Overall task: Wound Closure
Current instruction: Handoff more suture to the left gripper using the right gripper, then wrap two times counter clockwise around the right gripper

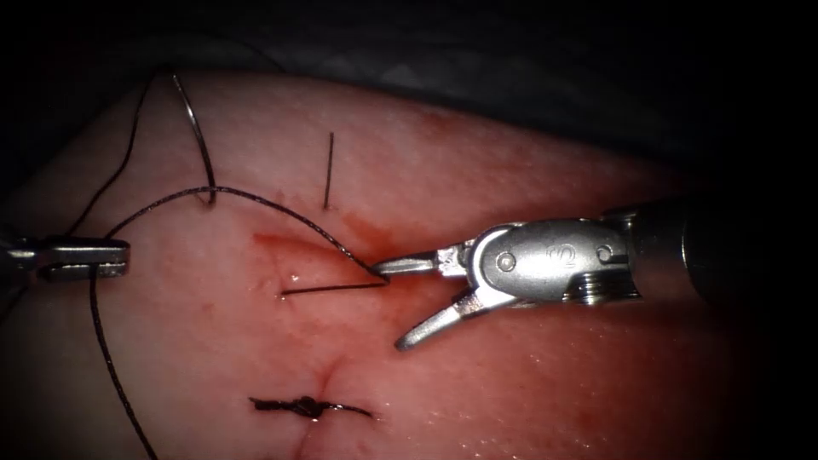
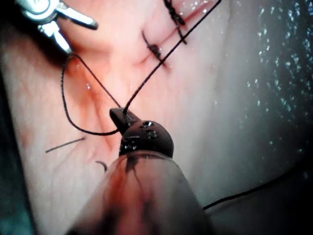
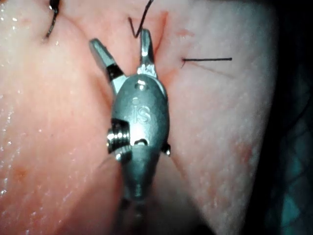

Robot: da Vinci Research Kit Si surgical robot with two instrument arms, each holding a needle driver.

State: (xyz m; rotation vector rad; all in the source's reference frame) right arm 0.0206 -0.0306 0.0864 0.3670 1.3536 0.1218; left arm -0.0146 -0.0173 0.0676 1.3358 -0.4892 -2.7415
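My right tool (image 1: 394, 305) comes in from the right over the cut (image 1: 319, 375), jaws open and holding nothing. Its upper jaw tip sits at a sharp bend in the thread (image 1: 281, 209). The right wrist view shows these open jaws (image 3: 121, 41) close up. My left tool (image 1: 72, 255) rests left of the cut, shut on the thread (image 2: 146, 83), as its jaws (image 2: 120, 117) show in the left wrist view. The curved needle (image 1: 194, 128) stands free at the upper left, held by neither tool, with its lower end apparently stuck in the tissue.
A tied knot (image 1: 308, 407) crosses the cut lower down. One short cut end of thread (image 1: 328, 170) (image 1: 332, 290) stands near the cut. Red fluid (image 1: 362, 230) stains the tissue beside the right tool. A loop of thread (image 1: 106, 358) trails below the left tool.
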